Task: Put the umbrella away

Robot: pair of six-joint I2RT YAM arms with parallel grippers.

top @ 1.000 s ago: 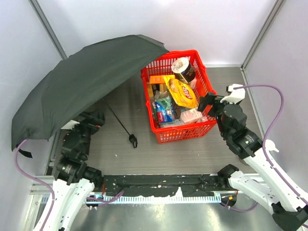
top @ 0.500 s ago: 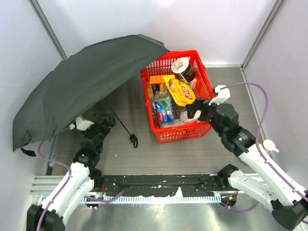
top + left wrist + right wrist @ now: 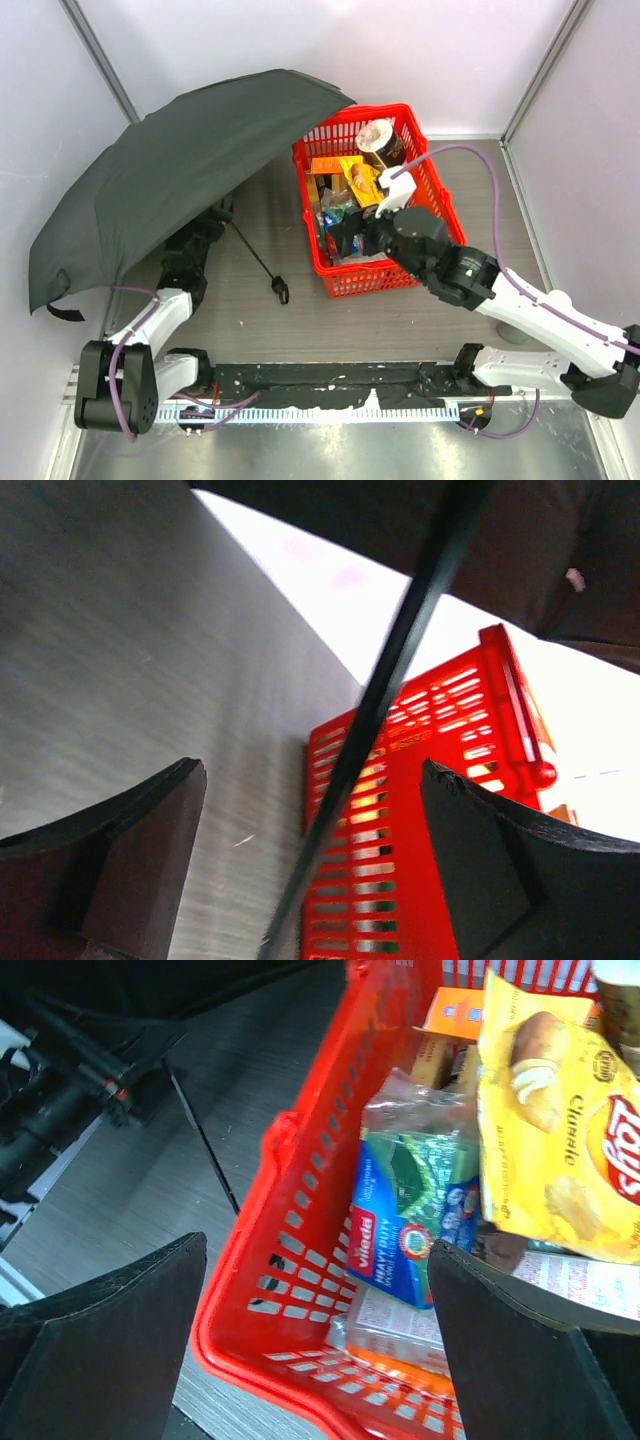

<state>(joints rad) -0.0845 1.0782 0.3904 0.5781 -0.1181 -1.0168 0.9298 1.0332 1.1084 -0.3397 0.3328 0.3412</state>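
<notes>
The black umbrella [image 3: 170,180] stands open at the left, its canopy tilted over the table and over the left arm. Its thin shaft [image 3: 250,252] slants down to the small handle [image 3: 279,291] lying on the table. My left gripper [image 3: 222,213] is open under the canopy's edge. In the left wrist view the shaft [image 3: 385,720] runs between the spread fingers [image 3: 150,820] of that gripper [image 3: 315,780], untouched. My right gripper [image 3: 340,233] is open and empty over the red basket's left side. It also shows in the right wrist view [image 3: 315,1250].
A red plastic basket [image 3: 432,192] full of groceries stands right of the umbrella, with a yellow chip bag [image 3: 560,1130] and a blue Vileda pack [image 3: 410,1210] inside. The canopy overlaps the basket's back left corner. Grey walls close in on both sides.
My left arm has reached forward under the canopy up to the shaft. My right arm has swung left, from the basket's right side to over its left part. The umbrella has stayed put.
</notes>
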